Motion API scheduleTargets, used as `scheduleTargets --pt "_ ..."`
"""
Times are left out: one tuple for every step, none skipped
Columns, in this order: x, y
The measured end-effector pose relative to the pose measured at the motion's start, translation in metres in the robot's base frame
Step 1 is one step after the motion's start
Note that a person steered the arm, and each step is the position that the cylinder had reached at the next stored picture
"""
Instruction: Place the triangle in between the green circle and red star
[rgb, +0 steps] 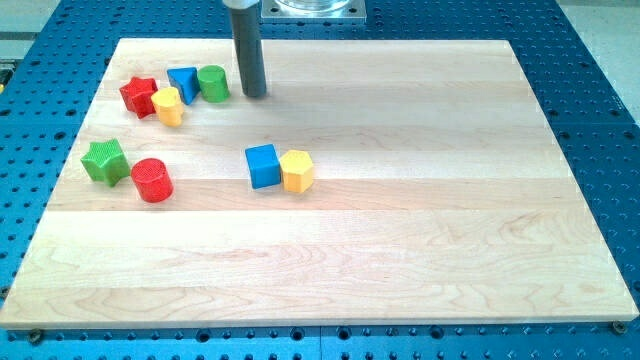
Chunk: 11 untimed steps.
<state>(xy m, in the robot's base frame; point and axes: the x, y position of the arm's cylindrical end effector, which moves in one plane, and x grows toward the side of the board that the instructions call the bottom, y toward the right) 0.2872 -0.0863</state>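
The blue triangle (183, 82) lies near the view's top left, touching the green circle (213, 83) on its right. The red star (139, 95) lies to the triangle's left, with a small gap. A yellow block (168, 106) sits just below, between star and triangle, touching both. My tip (255, 95) rests on the board just right of the green circle, a short gap away.
A green star (104, 161) and a red cylinder (152, 180) lie at the view's left. A blue cube (263, 166) and a yellow hexagon (297, 171) touch each other near the middle. The wooden board (420, 260) lies on a blue perforated table.
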Motion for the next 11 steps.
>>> scheduleTargets --pt "-0.008 -0.032" --pt "0.011 -0.037" --pt "0.023 -0.038" --pt "-0.029 -0.018" --pt "-0.045 -0.063" --pt "-0.038 -0.068" --pt "-0.025 -0.072" --pt "-0.016 -0.091" --pt "-0.007 -0.099" --pt "-0.001 -0.106" --pt "-0.021 -0.073"
